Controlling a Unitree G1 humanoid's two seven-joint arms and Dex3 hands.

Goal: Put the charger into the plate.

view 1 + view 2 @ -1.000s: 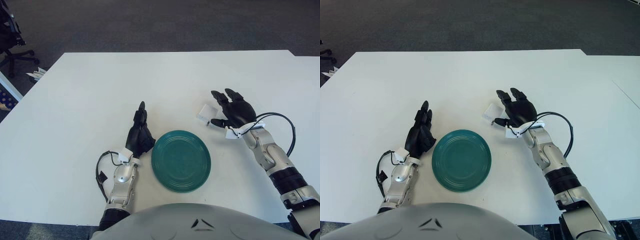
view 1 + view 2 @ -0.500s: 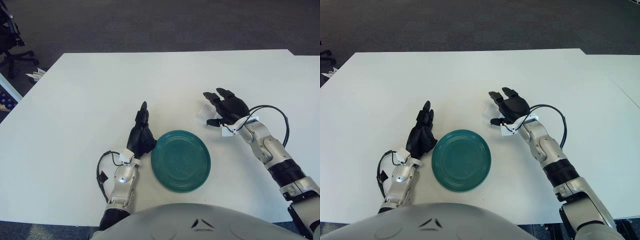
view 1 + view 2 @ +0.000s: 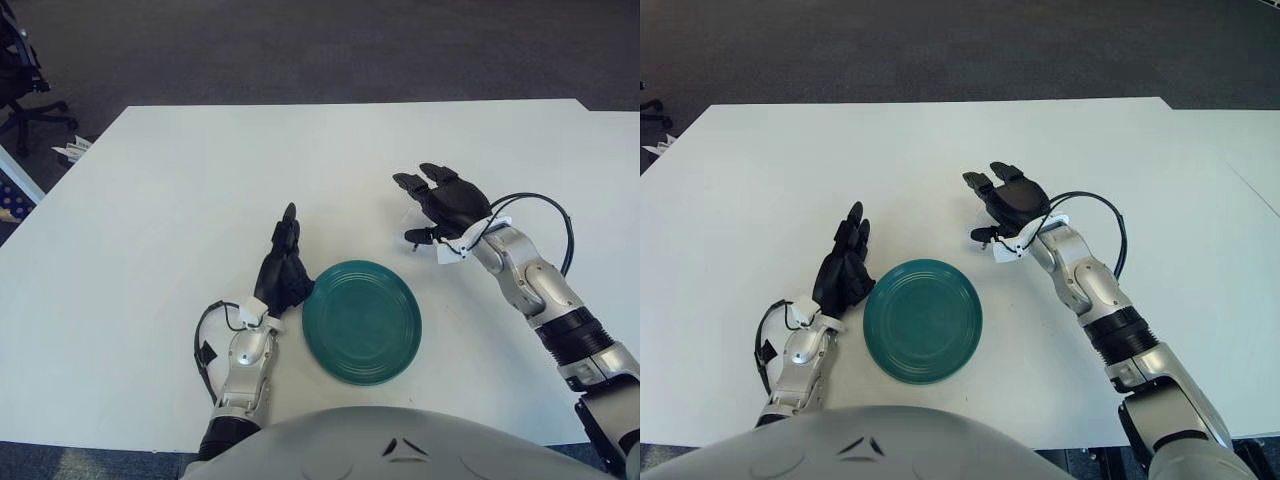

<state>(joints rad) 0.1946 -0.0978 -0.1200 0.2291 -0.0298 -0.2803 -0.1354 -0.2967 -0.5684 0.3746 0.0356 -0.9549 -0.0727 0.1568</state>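
A big white surface point(image 3: 180, 190) is seen, with dark floor past its far edge. Lots of bare room is left on the far side and on the left side.

A green plate point(image 3: 361, 320) is placed near the front edge, and nothing is in it. The left hand point(image 3: 281, 271) is seen just beside the plate's left rim, with its fingers straight and together, holding nothing. Whether it touches the plate cannot be told.

The right hand point(image 3: 1008, 203) is held past the plate, to the right and farther back, with a clear gap between them. Its fingers are spread wide and curved down, so it is open. The charger point(image 3: 413, 218) is almost all hidden under this hand. Only a small white bit is seen below the fingers, on the surface. Whether the fingers touch it cannot be told.

An office chair point(image 3: 22, 75) is cut off at the far left edge.
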